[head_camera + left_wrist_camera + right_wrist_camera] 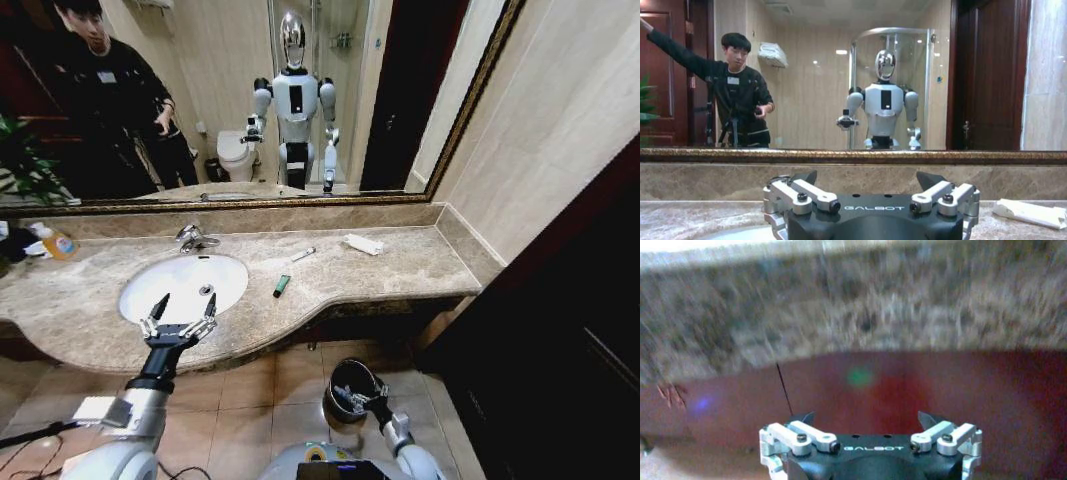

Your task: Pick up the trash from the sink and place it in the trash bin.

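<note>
Nearest, low on the floor, the right gripper (352, 398) hangs at the mouth of the black trash bin (350, 372); in its wrist view the fingers (801, 418) stand spread with nothing between them, so whatever it carried has probably been dropped, though the bin's inside is too dark to tell. Further on, the left gripper (178, 322) hovers over the near rim of the white sink (135, 292), fingers wide apart and empty. The basin itself looks bare. On the marble surface beyond, right of the sink, a short dark-green tube (282, 286), a thin white stick (303, 254) and, farthest right, a white tube (363, 244) lie uncollected, so the clearing seems only partly done.
</note>
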Controlling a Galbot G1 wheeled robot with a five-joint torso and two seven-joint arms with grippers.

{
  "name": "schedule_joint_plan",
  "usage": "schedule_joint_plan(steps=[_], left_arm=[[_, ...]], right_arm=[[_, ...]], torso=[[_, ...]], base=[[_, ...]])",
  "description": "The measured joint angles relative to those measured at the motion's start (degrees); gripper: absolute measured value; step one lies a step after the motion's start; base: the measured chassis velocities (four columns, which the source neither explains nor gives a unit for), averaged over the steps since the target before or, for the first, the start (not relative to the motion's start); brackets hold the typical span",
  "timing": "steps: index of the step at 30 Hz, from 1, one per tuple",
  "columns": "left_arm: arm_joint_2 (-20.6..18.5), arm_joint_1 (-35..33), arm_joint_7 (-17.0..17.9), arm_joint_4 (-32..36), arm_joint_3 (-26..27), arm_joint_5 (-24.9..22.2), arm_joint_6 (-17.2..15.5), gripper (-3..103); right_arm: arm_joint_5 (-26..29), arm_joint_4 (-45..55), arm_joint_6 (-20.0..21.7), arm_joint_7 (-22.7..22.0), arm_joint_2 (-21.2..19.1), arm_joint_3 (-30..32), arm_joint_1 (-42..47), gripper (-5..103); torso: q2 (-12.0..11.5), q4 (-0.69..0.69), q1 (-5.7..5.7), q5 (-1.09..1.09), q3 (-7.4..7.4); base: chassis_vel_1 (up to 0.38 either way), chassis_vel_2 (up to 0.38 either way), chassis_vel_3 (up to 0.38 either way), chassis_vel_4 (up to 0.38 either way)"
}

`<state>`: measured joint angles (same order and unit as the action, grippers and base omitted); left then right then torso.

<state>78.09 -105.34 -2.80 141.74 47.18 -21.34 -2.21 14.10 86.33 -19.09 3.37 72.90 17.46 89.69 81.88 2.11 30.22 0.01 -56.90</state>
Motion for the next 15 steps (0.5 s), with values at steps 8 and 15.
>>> schedule_joint_plan(steps=[8,15], left_arm=[[0.0,0.0,0.0,0.0,0.0,0.0,0.0,100],[0.0,0.0,0.0,0.0,0.0,0.0,0.0,100]], right_arm=[[0.4,19.0,1.2,-2.8,-1.8,-0.8,8.1,100],[-1.6,28.2,7.3,-1.2,0.4,-0.6,5.2,100]], torso=[[0.0,-0.01,0.00,-0.01,0.00],[0.0,-0.01,0.00,-0.01,0.00]], base=[[0.000,0.000,0.000,0.000],[0.000,0.000,0.000,0.000]])
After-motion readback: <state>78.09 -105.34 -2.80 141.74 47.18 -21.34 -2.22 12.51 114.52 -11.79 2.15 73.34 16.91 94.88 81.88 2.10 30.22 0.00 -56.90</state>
